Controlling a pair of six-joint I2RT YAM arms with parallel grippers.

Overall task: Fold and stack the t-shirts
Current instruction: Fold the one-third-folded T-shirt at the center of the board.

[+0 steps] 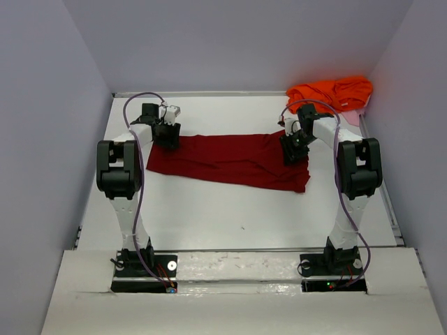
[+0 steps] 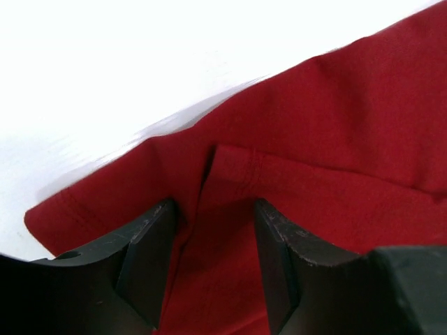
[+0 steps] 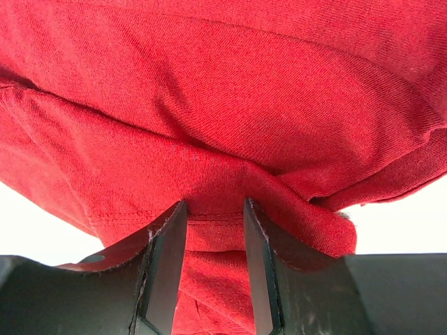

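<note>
- dark crimson red cloth t-shirt (image 1: pixel 230 159): plain, one shade all over
- bright orange cloth t-shirt (image 1: pixel 330 93), far right corner: plain
- flat table top (image 1: pixel 209 209): white

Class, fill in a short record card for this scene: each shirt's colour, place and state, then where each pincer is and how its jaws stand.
red t-shirt: lies as a long wrinkled band across the middle of the table
orange t-shirt: crumpled heap at the far right corner, apart from the red one
left pincer: over the red shirt's left end, jaws apart, cloth beneath
right pincer: at the red shirt's right end, jaws apart, a fold of cloth in the gap
stack: not yet made
</note>
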